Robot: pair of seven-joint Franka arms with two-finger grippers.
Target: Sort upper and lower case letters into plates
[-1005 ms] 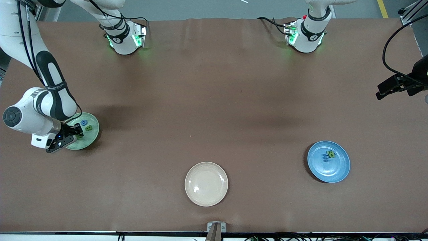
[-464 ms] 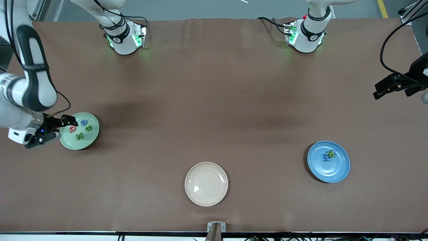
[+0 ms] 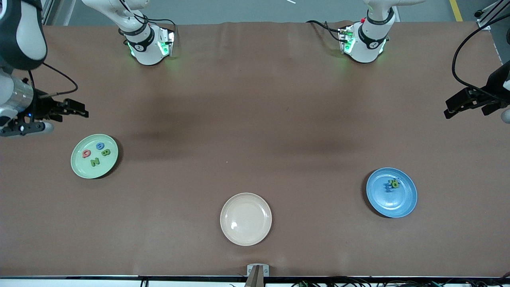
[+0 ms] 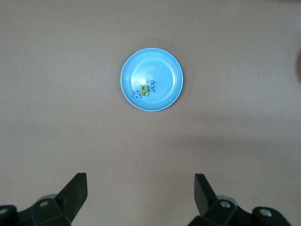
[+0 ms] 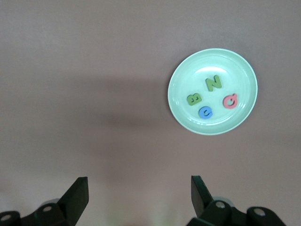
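Hovering over bare brown table (image 3: 255,119) at the right arm's end, the right gripper (image 3: 75,109) is seen with its jaws spread wide and nothing between them. The mint green plate (image 3: 81,167) lies on the table close by, nearer to the front camera than the spot under that gripper. Four foam letters are held in it: a green N (image 3: 94,162), a green B (image 3: 105,152), a blue letter (image 3: 100,146) and a pink Q (image 3: 86,153), all apart from each other.

The left gripper (image 3: 464,104) is noted up over the table edge at the left arm's end, jaws likewise parted and empty. The blue plate (image 3: 398,207) sits well apart from it, nearer to the front camera. A yellow-green letter (image 3: 395,183) and small blue letters (image 3: 387,187) are clustered in that plate, touching; their shapes cannot be read.

A cream plate (image 3: 246,235) lies between the two plates, nearest to the front camera.
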